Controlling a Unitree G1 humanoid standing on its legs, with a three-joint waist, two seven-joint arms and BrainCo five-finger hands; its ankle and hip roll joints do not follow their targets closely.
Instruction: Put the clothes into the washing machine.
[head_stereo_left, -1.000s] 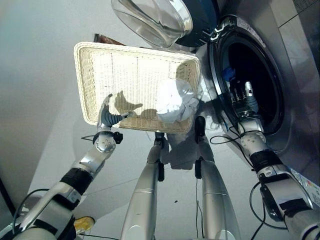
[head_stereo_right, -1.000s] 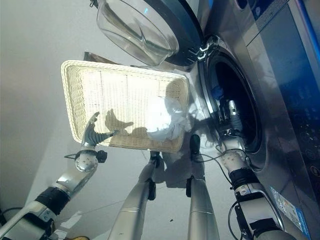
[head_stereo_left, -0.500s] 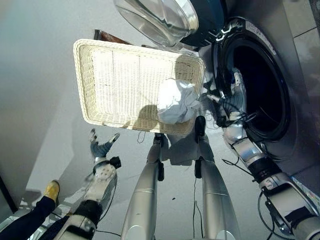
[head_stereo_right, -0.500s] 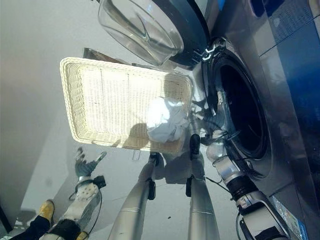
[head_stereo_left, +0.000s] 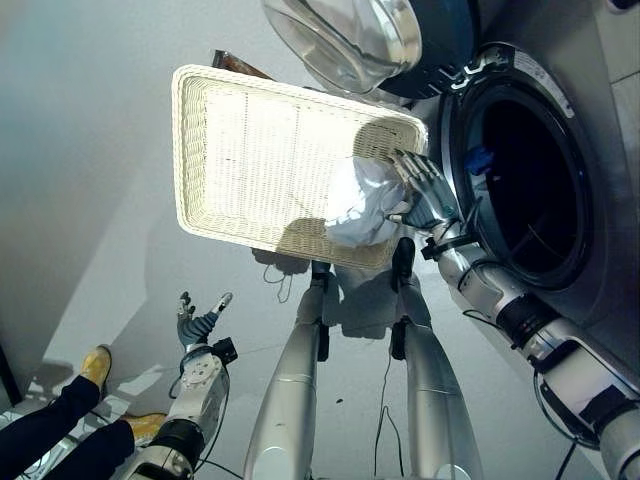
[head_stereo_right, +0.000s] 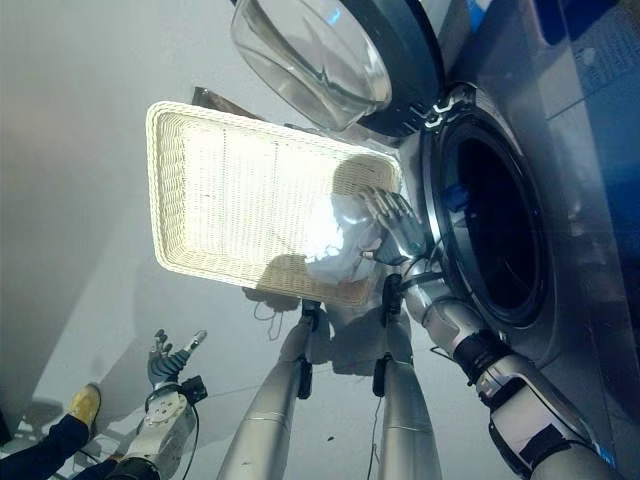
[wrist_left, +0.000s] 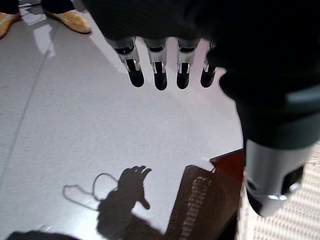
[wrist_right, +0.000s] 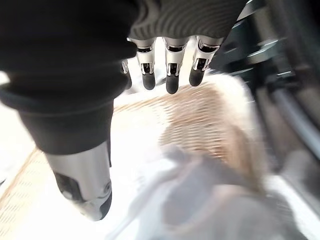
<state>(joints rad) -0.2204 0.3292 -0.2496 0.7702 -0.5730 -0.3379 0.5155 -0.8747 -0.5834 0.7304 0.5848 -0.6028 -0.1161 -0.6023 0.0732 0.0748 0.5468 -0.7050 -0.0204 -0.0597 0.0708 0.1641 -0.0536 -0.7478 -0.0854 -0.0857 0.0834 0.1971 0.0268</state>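
One white garment (head_stereo_left: 362, 203) lies in the wicker basket (head_stereo_left: 250, 150) beside the washing machine (head_stereo_left: 520, 185). Right hand (head_stereo_left: 425, 192), fingers spread, hovers over it; left hand (head_stereo_left: 197, 322) hangs released above the floor (wrist_left: 75, 130).

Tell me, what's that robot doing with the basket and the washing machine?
It is loading laundry. Its right hand is open above a white bundle of clothes in the corner of the wicker basket nearest the washing machine, whose door is open. It has not gripped the cloth yet. Something blue is already inside the drum. Its left hand hangs open over the floor, holding nothing.
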